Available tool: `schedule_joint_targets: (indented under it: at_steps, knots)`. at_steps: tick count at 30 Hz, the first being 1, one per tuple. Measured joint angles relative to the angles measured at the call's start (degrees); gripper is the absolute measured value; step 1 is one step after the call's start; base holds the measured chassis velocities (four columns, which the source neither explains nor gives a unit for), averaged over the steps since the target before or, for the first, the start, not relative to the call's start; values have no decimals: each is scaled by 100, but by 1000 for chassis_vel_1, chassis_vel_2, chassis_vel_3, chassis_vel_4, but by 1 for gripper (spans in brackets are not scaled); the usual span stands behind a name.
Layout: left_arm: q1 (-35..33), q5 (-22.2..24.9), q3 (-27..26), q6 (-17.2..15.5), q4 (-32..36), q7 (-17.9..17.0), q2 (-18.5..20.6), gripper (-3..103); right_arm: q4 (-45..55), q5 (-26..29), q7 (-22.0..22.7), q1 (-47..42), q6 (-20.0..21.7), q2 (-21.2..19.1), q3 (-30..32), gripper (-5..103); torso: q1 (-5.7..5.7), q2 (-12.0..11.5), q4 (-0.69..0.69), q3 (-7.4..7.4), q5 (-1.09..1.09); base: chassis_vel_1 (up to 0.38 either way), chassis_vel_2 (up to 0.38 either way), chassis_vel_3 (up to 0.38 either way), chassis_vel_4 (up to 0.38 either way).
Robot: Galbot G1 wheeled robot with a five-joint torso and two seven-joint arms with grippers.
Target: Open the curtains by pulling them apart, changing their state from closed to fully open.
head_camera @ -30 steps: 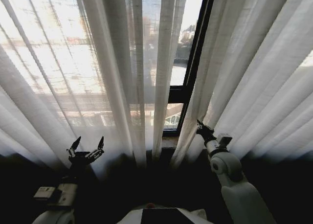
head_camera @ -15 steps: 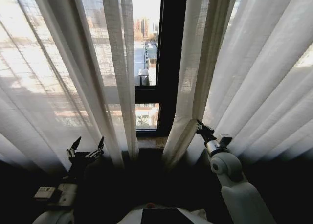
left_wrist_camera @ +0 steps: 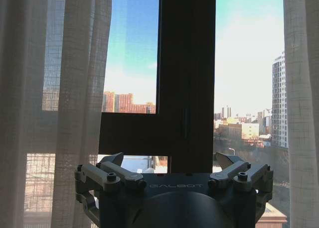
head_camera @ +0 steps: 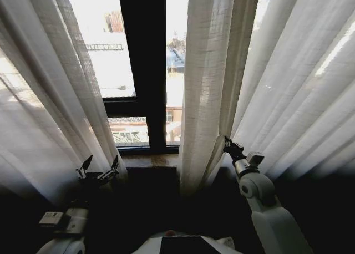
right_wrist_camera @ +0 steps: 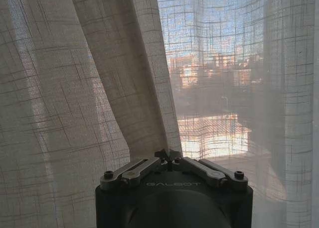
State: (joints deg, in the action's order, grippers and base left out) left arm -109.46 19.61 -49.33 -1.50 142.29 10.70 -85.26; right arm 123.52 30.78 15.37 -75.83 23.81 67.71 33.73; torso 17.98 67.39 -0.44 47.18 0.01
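The sheer white curtains hang as a left panel point(head_camera: 50, 93) and a right panel point(head_camera: 211, 87), with a gap between them that bares the window. My right gripper point(head_camera: 227, 143) is shut on a fold at the right panel's inner edge. In the right wrist view the pleated right panel point(right_wrist_camera: 99, 88) gathers into the closed right gripper point(right_wrist_camera: 168, 153). My left gripper point(head_camera: 100, 164) is open, low beside the left panel's inner edge and holding nothing. In the left wrist view the left gripper point(left_wrist_camera: 169, 161) faces the gap, with the left panel point(left_wrist_camera: 75, 88) to one side.
A black window frame bar point(head_camera: 143, 71) with a crossbar stands in the gap, above a wooden sill point(head_camera: 150, 160). The same bar point(left_wrist_camera: 187, 78) rises straight ahead of the left gripper. City buildings lie beyond the glass. The floor area below the sill is dark.
The whole head picture has shifted, so the camera has moved. The gap between the two panels has widened, with the right panel's edge staying in my shut right gripper. The left gripper stays open.
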Motion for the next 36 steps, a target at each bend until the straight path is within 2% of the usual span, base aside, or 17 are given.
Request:
schedule_joint_targets:
  at_steps: [36]
  knots:
    - [40, -5, 24, 9, -83, 8, -2, 100, -42, -3, -12, -16, -5, 14, 61, 0, 1, -1, 0, 1, 1, -350, -354, 357, 356]
